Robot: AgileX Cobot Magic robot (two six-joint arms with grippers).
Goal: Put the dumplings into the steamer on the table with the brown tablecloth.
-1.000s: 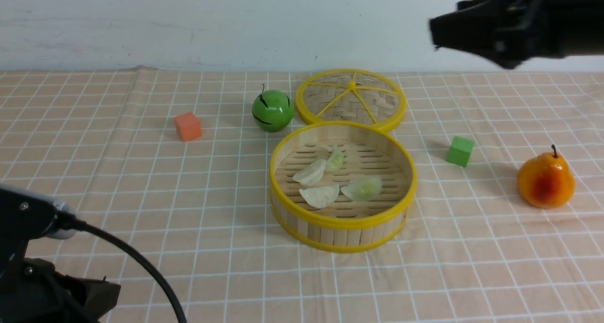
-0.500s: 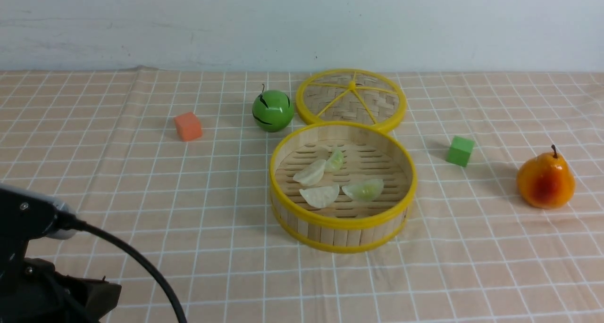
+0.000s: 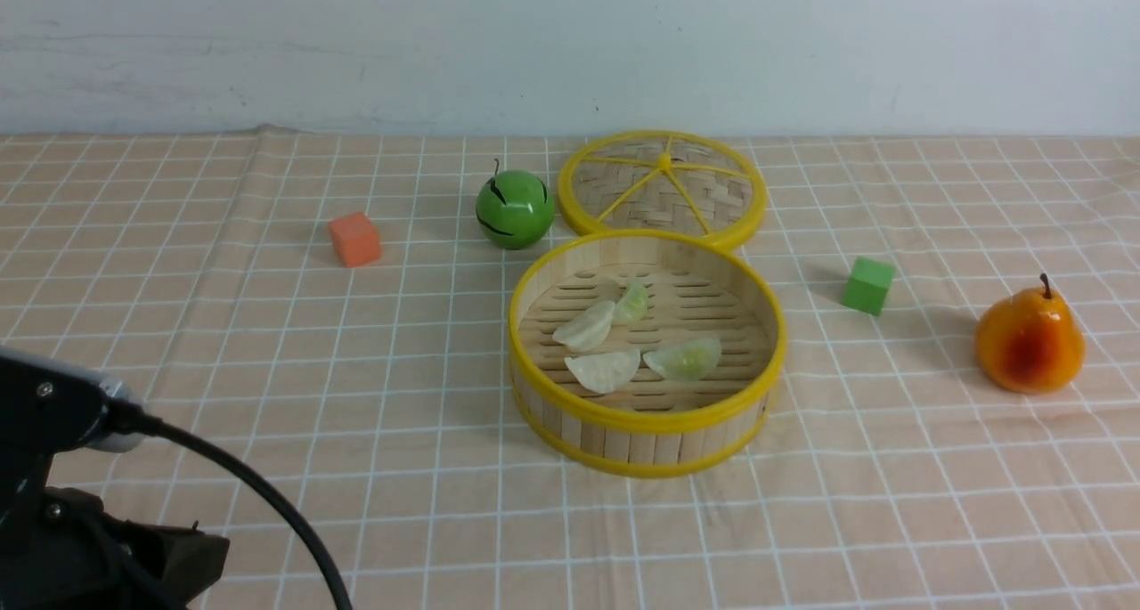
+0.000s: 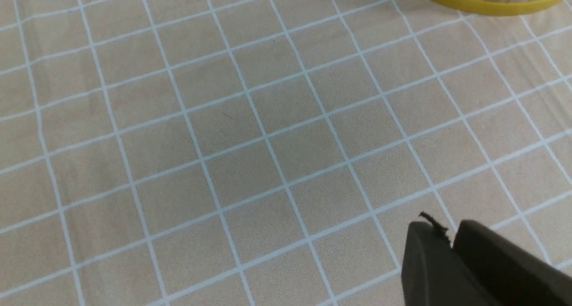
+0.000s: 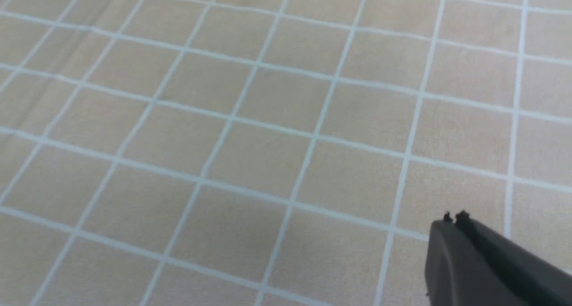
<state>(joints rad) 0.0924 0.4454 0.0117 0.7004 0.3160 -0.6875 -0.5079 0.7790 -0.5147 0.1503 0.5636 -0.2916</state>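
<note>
This looks like a robot lab's test bench. A tabletop (image 3: 160, 325) under a tan gridded cloth (image 3: 891, 503) meets a bare pale wall (image 3: 356, 49), set with a toy watermelon (image 3: 514, 207), toy pear (image 3: 1030, 340) and orange cube (image 3: 354, 239). A black robot arm (image 3: 44, 467) with cable (image 3: 267, 503) occupies the near left.

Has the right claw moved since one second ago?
Yes. The claw hung high above the green cube; now it is outside the front view.
</note>
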